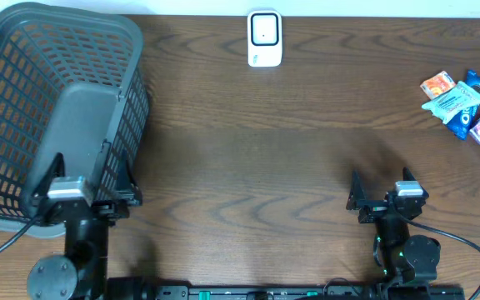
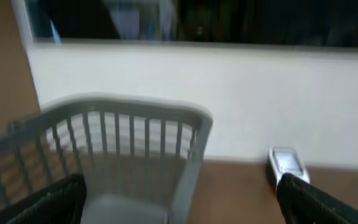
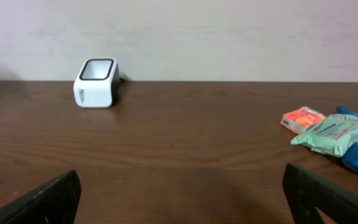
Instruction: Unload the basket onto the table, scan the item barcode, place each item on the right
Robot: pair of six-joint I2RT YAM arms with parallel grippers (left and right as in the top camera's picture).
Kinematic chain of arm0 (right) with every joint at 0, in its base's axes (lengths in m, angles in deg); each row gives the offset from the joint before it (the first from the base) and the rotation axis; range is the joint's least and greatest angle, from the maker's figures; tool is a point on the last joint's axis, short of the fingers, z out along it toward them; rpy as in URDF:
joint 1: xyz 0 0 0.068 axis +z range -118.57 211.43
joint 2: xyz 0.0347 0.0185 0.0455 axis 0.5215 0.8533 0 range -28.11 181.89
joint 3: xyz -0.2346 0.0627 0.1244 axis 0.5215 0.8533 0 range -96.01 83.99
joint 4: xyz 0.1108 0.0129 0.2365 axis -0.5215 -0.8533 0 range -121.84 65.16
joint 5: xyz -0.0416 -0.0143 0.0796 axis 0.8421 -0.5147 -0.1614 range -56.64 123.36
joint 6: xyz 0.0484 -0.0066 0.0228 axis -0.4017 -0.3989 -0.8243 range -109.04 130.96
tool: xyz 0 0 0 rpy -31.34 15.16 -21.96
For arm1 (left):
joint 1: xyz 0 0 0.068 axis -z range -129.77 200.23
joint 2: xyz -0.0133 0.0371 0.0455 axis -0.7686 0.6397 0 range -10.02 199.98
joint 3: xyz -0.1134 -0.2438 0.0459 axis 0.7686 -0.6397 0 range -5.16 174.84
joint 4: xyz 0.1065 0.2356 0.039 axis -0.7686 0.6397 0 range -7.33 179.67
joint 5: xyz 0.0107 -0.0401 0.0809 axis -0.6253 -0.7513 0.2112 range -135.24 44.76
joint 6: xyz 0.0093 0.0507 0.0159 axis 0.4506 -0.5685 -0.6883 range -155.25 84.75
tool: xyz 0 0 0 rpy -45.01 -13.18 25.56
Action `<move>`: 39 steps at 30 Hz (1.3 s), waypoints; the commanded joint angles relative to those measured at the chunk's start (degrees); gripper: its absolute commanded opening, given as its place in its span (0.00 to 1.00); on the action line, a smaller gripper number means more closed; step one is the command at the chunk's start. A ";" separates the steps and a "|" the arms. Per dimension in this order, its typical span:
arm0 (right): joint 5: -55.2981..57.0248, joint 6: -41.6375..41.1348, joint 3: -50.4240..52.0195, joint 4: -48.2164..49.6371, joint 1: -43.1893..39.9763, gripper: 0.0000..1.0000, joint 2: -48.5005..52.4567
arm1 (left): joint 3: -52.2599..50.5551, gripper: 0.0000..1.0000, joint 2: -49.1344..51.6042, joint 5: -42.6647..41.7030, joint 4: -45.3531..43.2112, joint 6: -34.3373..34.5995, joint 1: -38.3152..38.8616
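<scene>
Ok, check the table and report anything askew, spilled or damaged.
Nothing stands out. The grey basket stands upright at the left, the white scanner sits upright at the far edge, and the snack packets lie in a loose, overlapping heap at the right, with no visible tear or spill.

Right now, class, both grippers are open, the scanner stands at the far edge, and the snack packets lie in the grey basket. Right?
No: the snack packets lie on the table at the right, outside the grey basket, as the overhead view shows.

Shop checkout mock-up: scanner [image 1: 264, 37], basket [image 1: 7, 125].
</scene>
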 commanded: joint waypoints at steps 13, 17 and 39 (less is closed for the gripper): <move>-0.04 -1.01 0.15 -0.20 -0.44 0.99 -0.33 | -0.59 0.98 -0.42 -11.17 8.72 9.33 7.61; -0.04 -1.01 0.15 -0.20 -0.44 0.99 -0.33 | -3.23 0.98 -0.42 -11.02 9.99 11.61 8.87; -0.04 -1.01 0.15 -0.20 -0.44 0.99 -0.33 | -6.12 0.98 -0.42 10.73 15.61 7.06 1.86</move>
